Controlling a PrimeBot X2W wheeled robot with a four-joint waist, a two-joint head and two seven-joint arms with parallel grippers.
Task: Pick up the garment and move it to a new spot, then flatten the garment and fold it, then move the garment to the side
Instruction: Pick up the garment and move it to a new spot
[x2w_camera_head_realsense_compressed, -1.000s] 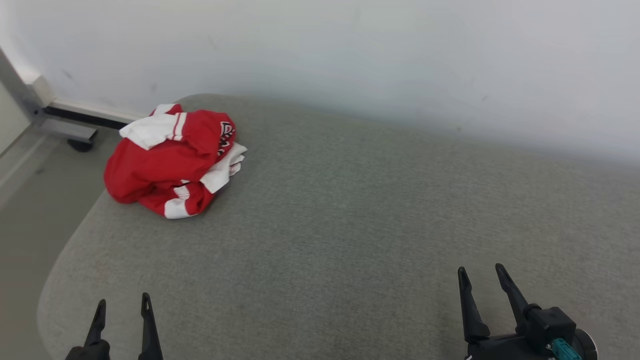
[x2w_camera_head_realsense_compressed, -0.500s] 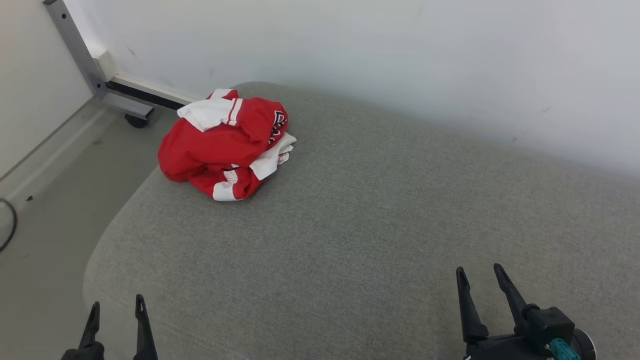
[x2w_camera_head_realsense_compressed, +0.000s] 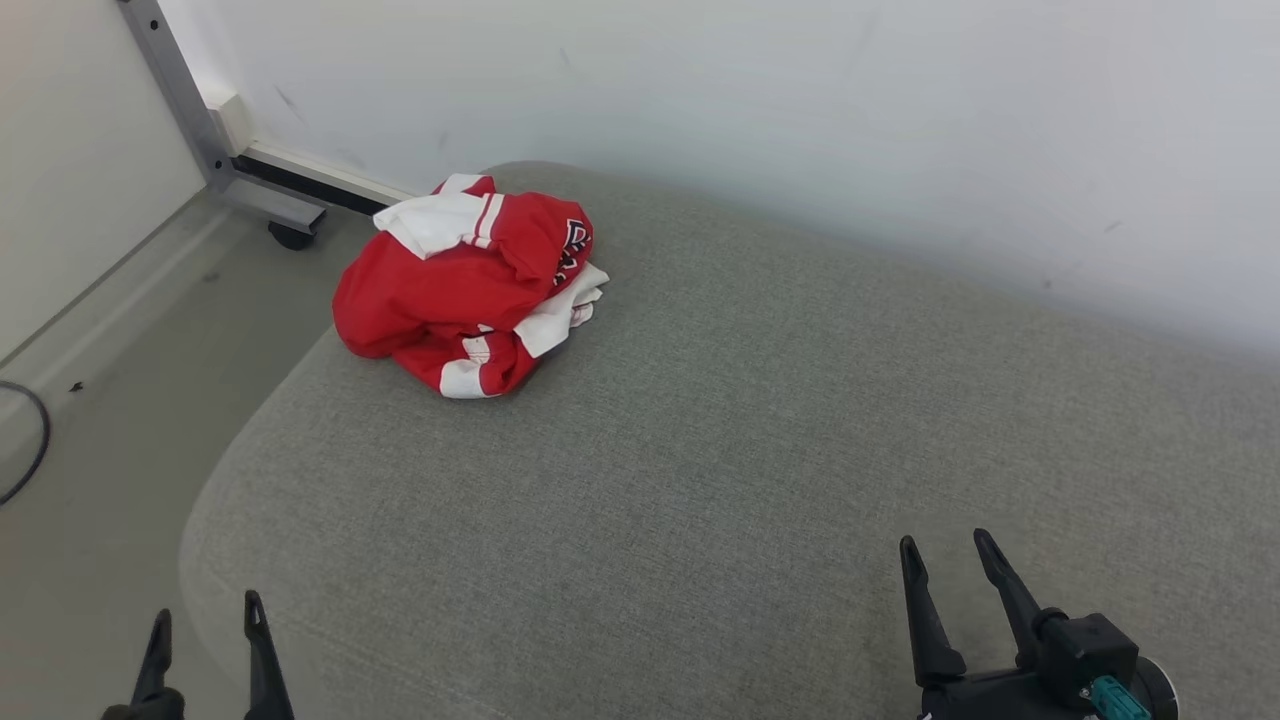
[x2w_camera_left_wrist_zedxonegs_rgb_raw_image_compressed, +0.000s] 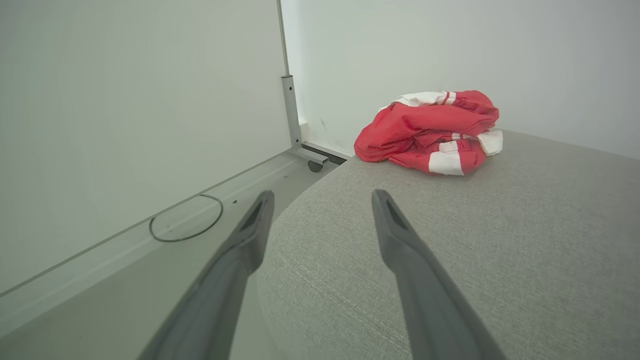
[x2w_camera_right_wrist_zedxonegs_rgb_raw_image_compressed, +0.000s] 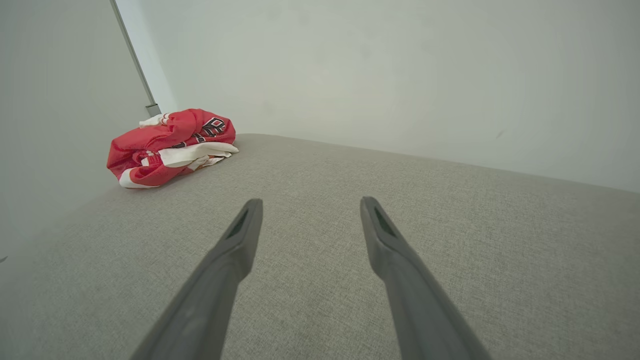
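Found a crumpled red-and-white cloth garment (x2w_camera_head_realsense_compressed: 465, 285), dark lettering on one fold, heaped at the far left corner of a grey, coarse-woven padded cushion (x2w_camera_head_realsense_compressed: 700, 450) with rounded edges. Found left end effector (x2w_camera_head_realsense_compressed: 205, 606) and right end effector (x2w_camera_head_realsense_compressed: 945, 540) spread apart, empty, at the near side. Noted the camera and both end effectors swung since earlier; garment unmoved.

Bright, even, diffuse light fills all three views and the shadows are soft: the red garment (x2w_camera_head_realsense_compressed: 470, 280) lays only a thin shade on the grey cushion (x2w_camera_head_realsense_compressed: 700, 450), and a faint dim band runs along the foot of the white wall (x2w_camera_head_realsense_compressed: 800, 120). The head view is sharp, with the cushion's weave plain to see. In the wrist views the fingers (x2w_camera_left_wrist_zedxonegs_rgb_raw_image_compressed: 420, 290) of the left gripper (x2w_camera_left_wrist_zedxonegs_rgb_raw_image_compressed: 322, 197) and right gripper (x2w_camera_right_wrist_zedxonegs_rgb_raw_image_compressed: 310, 202) blur toward the bottom edge, and the walls grey off toward the corners.
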